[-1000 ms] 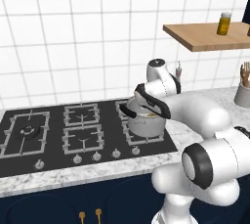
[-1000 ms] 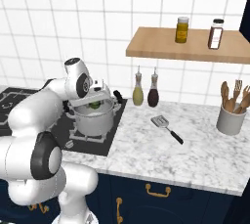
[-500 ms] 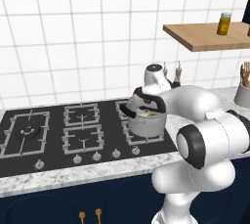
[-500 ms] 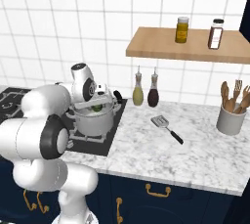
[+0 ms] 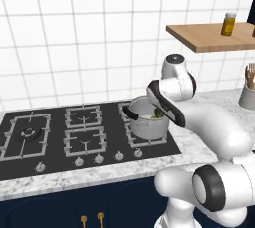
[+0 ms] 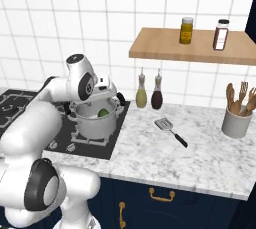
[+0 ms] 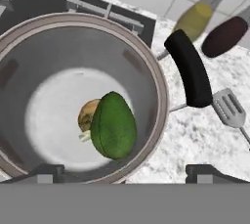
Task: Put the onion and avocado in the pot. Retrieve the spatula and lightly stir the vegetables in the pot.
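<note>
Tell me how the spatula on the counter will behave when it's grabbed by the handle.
The spatula looks rigid, so it should lift without flopping. Its thin dark handle lies flat on the marble counter, so pinching it may be fiddly. The wide slotted head will probably make it tip head-down.

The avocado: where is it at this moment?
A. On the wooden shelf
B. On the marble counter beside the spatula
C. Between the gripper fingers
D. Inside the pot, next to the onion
D. The hand view shows the avocado on the pot floor, against the onion.
</note>
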### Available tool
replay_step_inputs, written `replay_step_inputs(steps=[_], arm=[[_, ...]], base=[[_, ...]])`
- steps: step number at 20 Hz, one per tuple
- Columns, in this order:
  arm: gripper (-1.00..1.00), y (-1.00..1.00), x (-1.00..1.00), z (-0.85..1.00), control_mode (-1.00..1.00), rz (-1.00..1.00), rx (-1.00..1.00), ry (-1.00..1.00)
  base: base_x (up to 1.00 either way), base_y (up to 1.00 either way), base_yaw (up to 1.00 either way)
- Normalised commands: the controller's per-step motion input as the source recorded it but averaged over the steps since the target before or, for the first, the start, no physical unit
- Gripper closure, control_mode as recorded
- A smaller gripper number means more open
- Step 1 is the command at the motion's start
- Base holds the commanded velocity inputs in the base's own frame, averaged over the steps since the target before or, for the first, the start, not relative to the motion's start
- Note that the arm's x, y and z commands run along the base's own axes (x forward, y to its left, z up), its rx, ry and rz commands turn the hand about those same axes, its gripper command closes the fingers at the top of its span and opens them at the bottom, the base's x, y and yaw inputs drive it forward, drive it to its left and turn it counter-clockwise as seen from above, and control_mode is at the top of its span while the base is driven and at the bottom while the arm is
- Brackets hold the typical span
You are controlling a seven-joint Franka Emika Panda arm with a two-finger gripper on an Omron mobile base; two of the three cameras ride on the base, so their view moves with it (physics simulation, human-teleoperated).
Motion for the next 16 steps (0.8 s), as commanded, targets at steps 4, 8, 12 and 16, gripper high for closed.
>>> replay_step_inputs(steps=[4,8,12,16], arm=[[-1.0,-0.99,-1.0,0.02,-1.0,0.0,0.0,-0.12],[-1.0,-1.0,-0.88,-0.04,-1.0,0.0,0.0,-0.04],[-1.0,-1.0,-0.54,-0.11,-1.0,0.0,0.0,0.0],[-1.0,-1.0,-0.13,-0.04,-1.0,0.0,0.03,0.0]], base=[[0.0,0.0,0.0],[0.0,0.0,0.0],[0.0,0.0,0.0],[0.0,0.0,0.0]])
